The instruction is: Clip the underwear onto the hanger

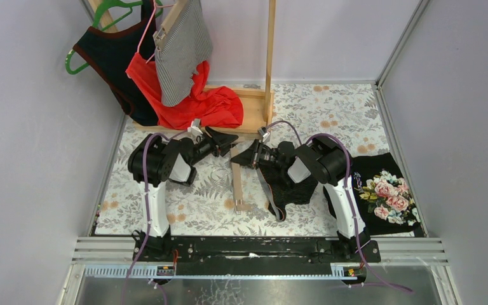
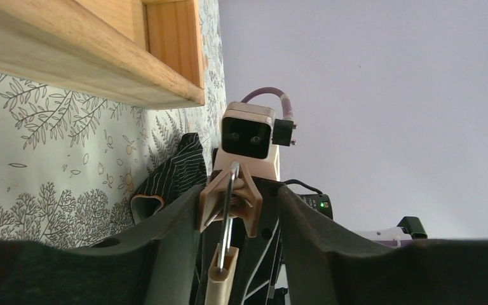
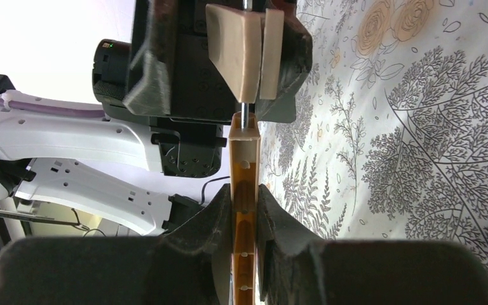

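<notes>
A tan clip hanger point(image 1: 237, 184) is held above the patterned cloth between the arms. My right gripper point(image 1: 241, 159) point(image 3: 244, 197) is shut on its bar point(image 3: 244, 165). The end clip point(image 2: 249, 194) point(image 3: 235, 44) sits on a metal rod between the fingers of my left gripper point(image 1: 230, 142) point(image 2: 238, 197). The left finger touches the clip's wing and the right finger stands a little apart from it. The black striped underwear point(image 1: 286, 190) point(image 2: 175, 168), with orange trim, lies flat under my right arm and is not held.
A wooden rack base point(image 1: 254, 108) stands just behind the grippers, with a post rising from it. A red garment point(image 1: 197, 101), a grey striped piece point(image 1: 181, 51) and a black top on a green hanger point(image 1: 111, 57) hang there. A black floral cloth point(image 1: 384, 190) lies at the right.
</notes>
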